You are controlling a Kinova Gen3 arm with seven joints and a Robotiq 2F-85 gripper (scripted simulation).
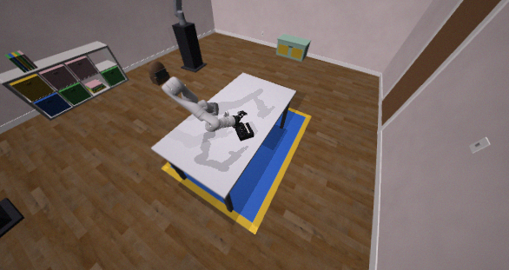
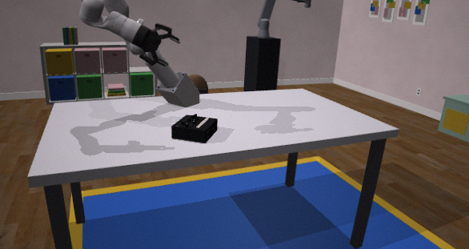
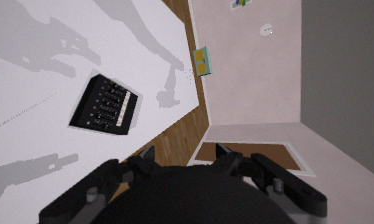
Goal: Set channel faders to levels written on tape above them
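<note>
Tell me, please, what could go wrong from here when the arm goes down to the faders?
The open hand hangs high above the lighting desk, so a long descent could land off target. The faders sit close together, so wide fingers might push two at once. The small desk stands loose on the table and may slide or tip.

Black lighting desk point(image 2: 194, 128), upright, mid table, white tape strip
</note>
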